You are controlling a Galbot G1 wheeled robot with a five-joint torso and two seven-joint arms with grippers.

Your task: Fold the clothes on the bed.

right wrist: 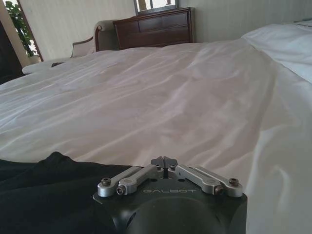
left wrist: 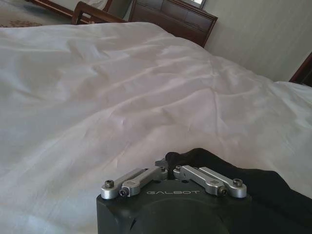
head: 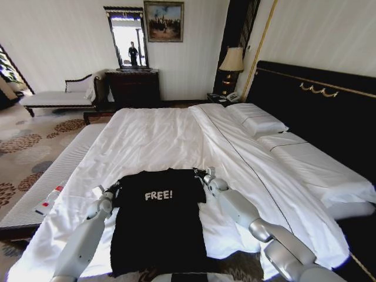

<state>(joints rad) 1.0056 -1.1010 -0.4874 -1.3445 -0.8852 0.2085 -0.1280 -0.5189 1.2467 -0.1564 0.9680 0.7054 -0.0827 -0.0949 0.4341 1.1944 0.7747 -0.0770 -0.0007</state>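
Two grippers flank the T-shirt (head: 157,220), which lies flat, chest up, on the bed (head: 153,138), the left gripper (head: 111,191) clenched on its left sleeve and the right gripper (head: 204,174) closed at its right sleeve, though a grasp there is unclear, both about to open and leave the shirt spread flat.

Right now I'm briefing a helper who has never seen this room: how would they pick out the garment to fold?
Start from the very large white-sheeted bed with the tall black headboard. At its near edge lies the black short-sleeved soft-fabric T-shirt, spread flat between the left pincer and right pincer, which sit at its sleeves. It is the one dark item on the white sheets, with white "FREE!" lettering across the chest.
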